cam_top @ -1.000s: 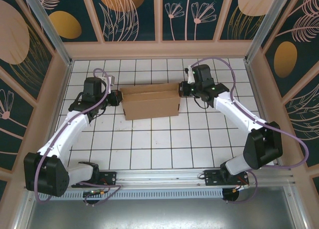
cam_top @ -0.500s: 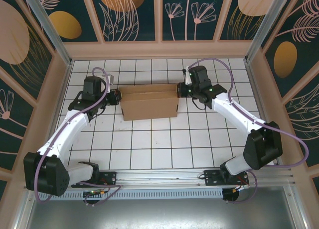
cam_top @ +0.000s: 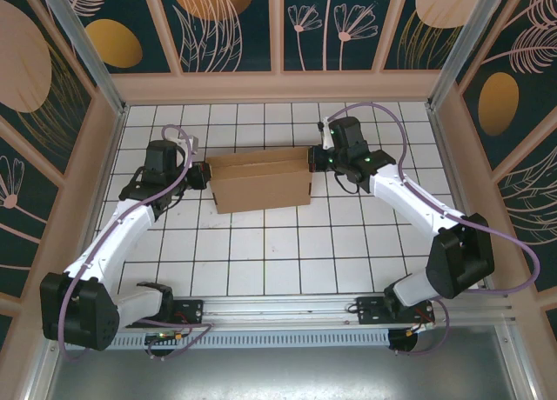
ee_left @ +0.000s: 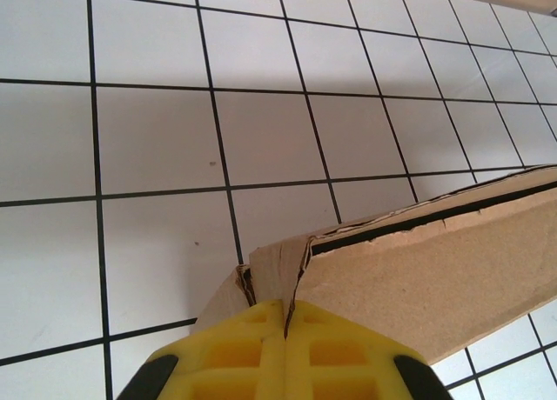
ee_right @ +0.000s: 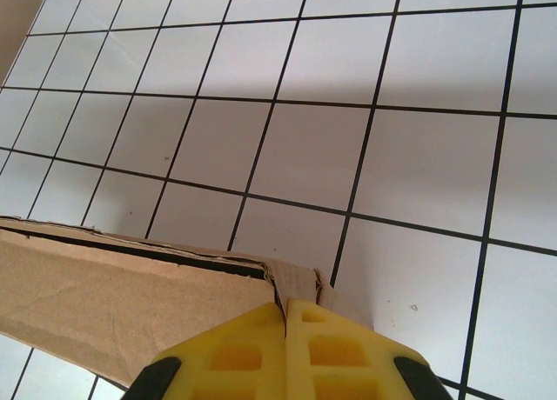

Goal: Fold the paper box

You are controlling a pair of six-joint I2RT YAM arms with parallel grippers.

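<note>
Bridging left gripper (cam_top: 203,174), right gripper (cam_top: 315,157): box (cam_top: 261,183)

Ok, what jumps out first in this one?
The paper box, plain brown cardboard, is in the far middle of the white tiled table. The left arm and right arm reach to its opposite ends, each with yellow jaws shut on a cardboard corner.
</note>
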